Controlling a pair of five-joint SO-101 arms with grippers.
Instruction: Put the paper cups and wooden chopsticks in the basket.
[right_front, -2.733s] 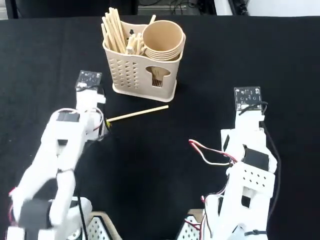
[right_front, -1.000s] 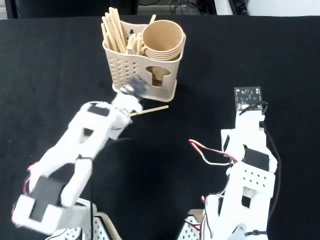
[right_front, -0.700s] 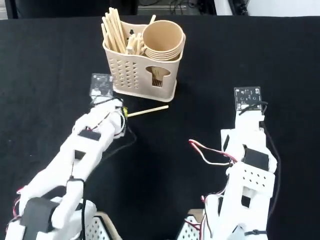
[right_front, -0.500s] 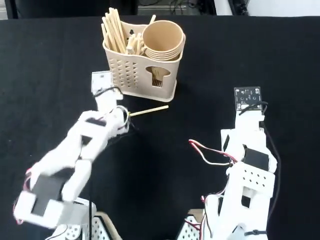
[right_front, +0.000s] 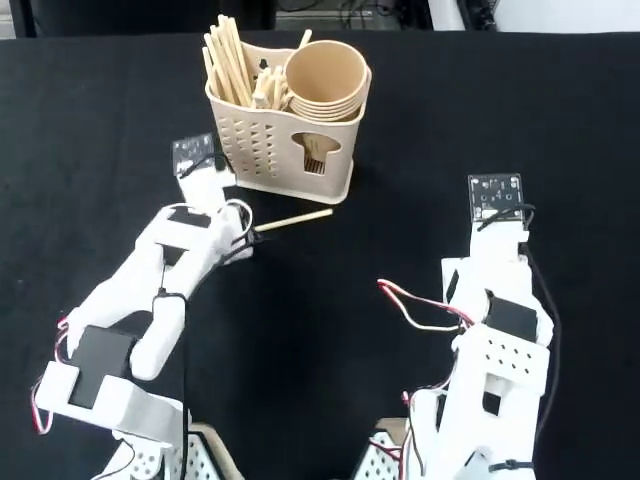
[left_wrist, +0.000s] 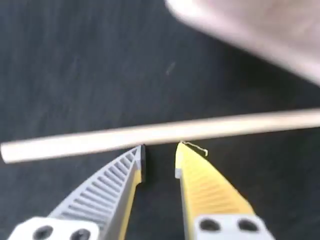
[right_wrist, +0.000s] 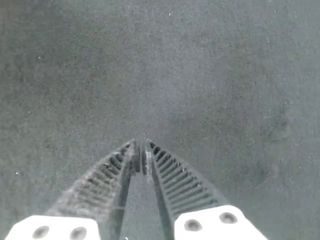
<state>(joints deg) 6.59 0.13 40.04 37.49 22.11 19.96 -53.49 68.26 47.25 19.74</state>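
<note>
Beige slotted plastic basket (right_front: 255, 150) upper centre; loose wooden chopstick (right_front: 295, 219) just below (on black tabletop (right_front: 450, 110)). Left claw (left_wrist: 159, 160) narrow beside it; right claw (right_wrist: 140, 152) closed.

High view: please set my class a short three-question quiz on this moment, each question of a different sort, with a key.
1. True or false: the loose chopstick lies on the table, outside the basket.
2. Where are the paper cups? A: stacked in the basket. B: on the table beside the right arm. C: in the left arm's jaws.
3. Short answer: what do the right arm's jaws hold?

Key: 1 true. 2 A. 3 nothing; they are shut over bare table.
</note>
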